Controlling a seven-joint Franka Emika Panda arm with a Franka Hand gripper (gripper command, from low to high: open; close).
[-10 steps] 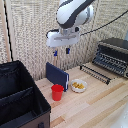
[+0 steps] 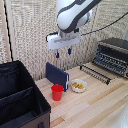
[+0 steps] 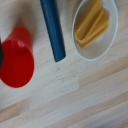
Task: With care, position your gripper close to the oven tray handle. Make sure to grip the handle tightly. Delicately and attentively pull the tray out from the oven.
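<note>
A white robot arm hangs over a light wooden table (image 2: 100, 102), its gripper (image 2: 63, 52) pointing down with the two short dark fingers parted and nothing between them. It hovers in the air above an upright blue board (image 2: 57, 75), well apart from the oven (image 2: 114, 55), which sits at the exterior view's right edge of the table. The tray (image 2: 109, 62), a dark wire rack, lies in the oven's open front, and the oven tray handle (image 2: 95, 73), a thin black bar, runs in front of it toward the table's middle. Just beside the board stand a red cup (image 2: 57, 92) and a white bowl (image 2: 78, 86) holding yellow food. A large black fabric box (image 2: 19, 102) fills the exterior view's lower left. The wrist view looks straight down on the cup, the board's top edge and the bowl
</note>
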